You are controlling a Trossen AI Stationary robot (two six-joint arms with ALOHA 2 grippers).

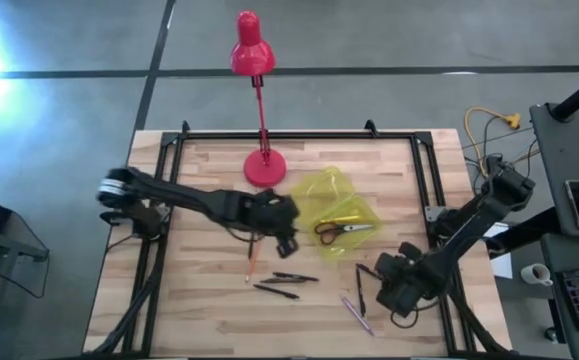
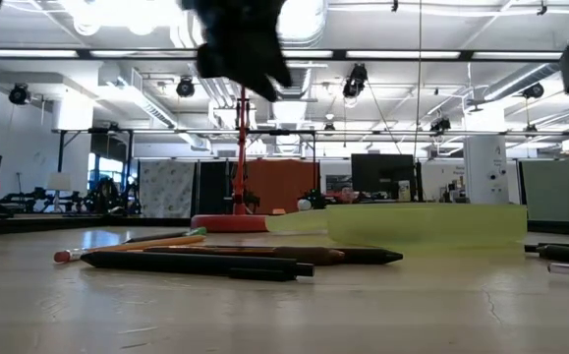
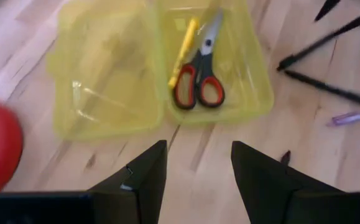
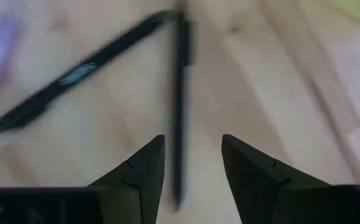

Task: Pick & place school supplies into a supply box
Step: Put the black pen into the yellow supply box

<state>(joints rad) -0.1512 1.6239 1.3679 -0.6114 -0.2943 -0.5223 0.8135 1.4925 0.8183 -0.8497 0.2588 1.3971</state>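
Quick count from where I'm standing. One supply box [image 1: 331, 192], the yellow-green see-through case, lying open flat in the middle of the table [image 1: 199, 310], right beside the base of the red desk lamp [image 1: 264, 167]. Inside its one half: one pair of red-handled scissors [image 3: 199, 82] and one yellow pen [image 3: 182, 51], side by side and touching. The other half looks empty.

Still out on the wood: one orange pencil [image 1: 251, 262] and one green pen near the left arm, three dark pens [image 1: 287, 284] lying close together toward the front edge, two more black pens [image 4: 178, 93] meeting in a V under the right arm, and one pink-purple pen [image 1: 356, 311] closest to the front. So eight loose, two boxed.

The left gripper [image 3: 198, 165] hangs above the table just short of the box's near edge, arm stretched in from the left side, fingers partly open with nothing between them. The right gripper [image 4: 193, 163] is down low over the front right part of the table, arm folded back toward the right edge, fingers also apart, straddling one of the black pens without closing on it.

Hard to make out: the right wrist view is smeared, so the pens there are just dark streaks. From table height the left arm is a dark blob at the top, and the box is only a pale green band behind the pens.
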